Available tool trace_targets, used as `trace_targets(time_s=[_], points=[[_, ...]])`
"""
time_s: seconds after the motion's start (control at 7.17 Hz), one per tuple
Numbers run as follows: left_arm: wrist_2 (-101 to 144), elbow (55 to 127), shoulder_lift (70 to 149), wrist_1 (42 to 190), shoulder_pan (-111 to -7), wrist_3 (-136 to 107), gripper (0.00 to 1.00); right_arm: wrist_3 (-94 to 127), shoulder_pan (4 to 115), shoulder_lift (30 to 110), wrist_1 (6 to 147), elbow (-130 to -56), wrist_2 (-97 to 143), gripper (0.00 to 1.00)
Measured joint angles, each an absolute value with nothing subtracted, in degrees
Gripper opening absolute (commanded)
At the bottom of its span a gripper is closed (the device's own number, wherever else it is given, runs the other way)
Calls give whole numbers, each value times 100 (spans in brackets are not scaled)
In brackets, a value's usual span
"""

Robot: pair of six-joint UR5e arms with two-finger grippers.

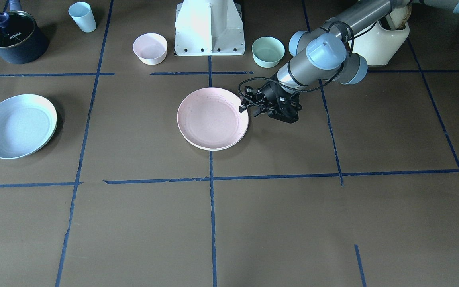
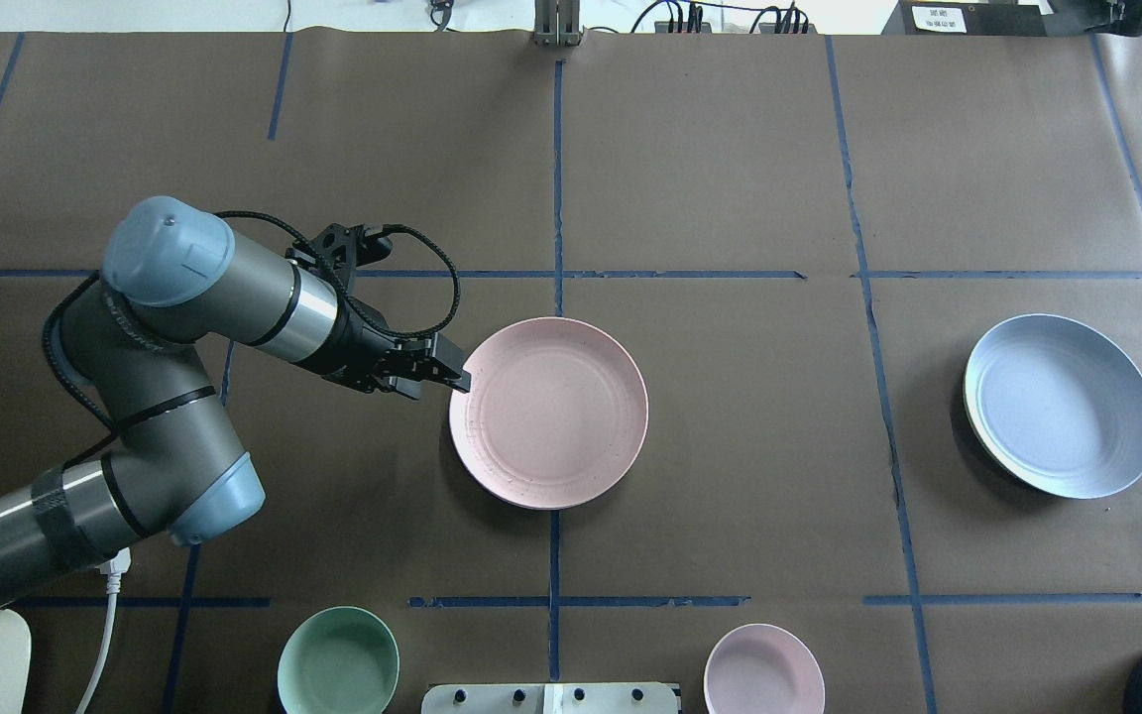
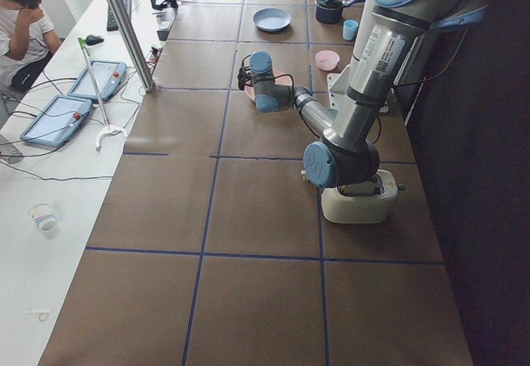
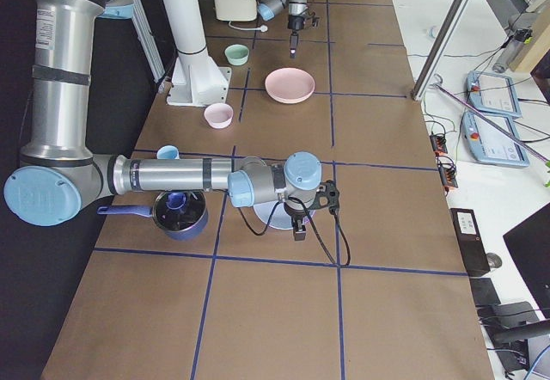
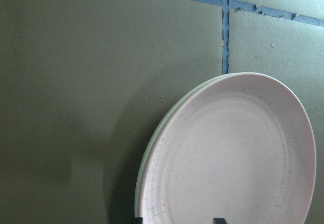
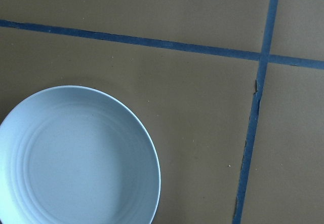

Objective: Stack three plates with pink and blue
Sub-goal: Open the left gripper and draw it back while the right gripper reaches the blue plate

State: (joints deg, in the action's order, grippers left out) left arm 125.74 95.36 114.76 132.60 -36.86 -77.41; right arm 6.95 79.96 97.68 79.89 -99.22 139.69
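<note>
A pale pink plate (image 1: 212, 118) lies at the table's middle (image 2: 549, 412). In the left wrist view the pink plate (image 5: 233, 153) rests on a cream-white plate, of which only a thin rim (image 5: 143, 176) shows. A light blue plate (image 1: 17, 125) lies alone far off on the robot's right (image 2: 1062, 405) and fills the lower left of the right wrist view (image 6: 76, 158). My left gripper (image 2: 460, 380) is low at the pink plate's edge (image 1: 243, 108), its jaws apart and holding nothing. My right gripper (image 4: 296, 225) hangs by the blue plate; it is open.
A pink bowl (image 1: 150, 48) and a mint bowl (image 1: 268, 51) stand on either side of the robot's base (image 1: 209, 28). A dark lidded pot (image 1: 12, 38) and a blue cup (image 1: 82, 16) sit near the blue plate's corner. A cream appliance (image 1: 385, 44) stands behind the left arm.
</note>
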Motion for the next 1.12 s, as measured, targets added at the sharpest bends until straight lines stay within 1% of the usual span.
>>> trace_targets(time_s=[0.14, 0.28, 0.56, 0.7, 0.84, 0.98, 1.12], points=[[12588, 9787, 11283, 13251, -3841, -7742, 100, 1185, 7753, 9765, 7699, -9860, 13970, 100], [12595, 9914, 11175, 13245, -3952, -7745, 100, 1888, 7442, 9792, 7041, -9653, 13909, 100], [12595, 9988, 11122, 13243, -4046, -7751, 100, 2957, 6919, 9867, 5384, -8881, 13696, 98], [12595, 10018, 11110, 13242, -4061, -7754, 100, 3328, 6723, 9832, 4862, -8539, 13604, 87], [12595, 10052, 11099, 13241, -4069, -7758, 100, 3567, 6573, 9785, 4622, -8365, 13533, 17], [12595, 10077, 11092, 13241, -4073, -7760, 100, 3727, 6492, 9759, 4533, -8301, 13505, 0], [12595, 10098, 11088, 13239, -4076, -7760, 100, 3859, 6459, 9738, 4495, -8289, 13504, 0]])
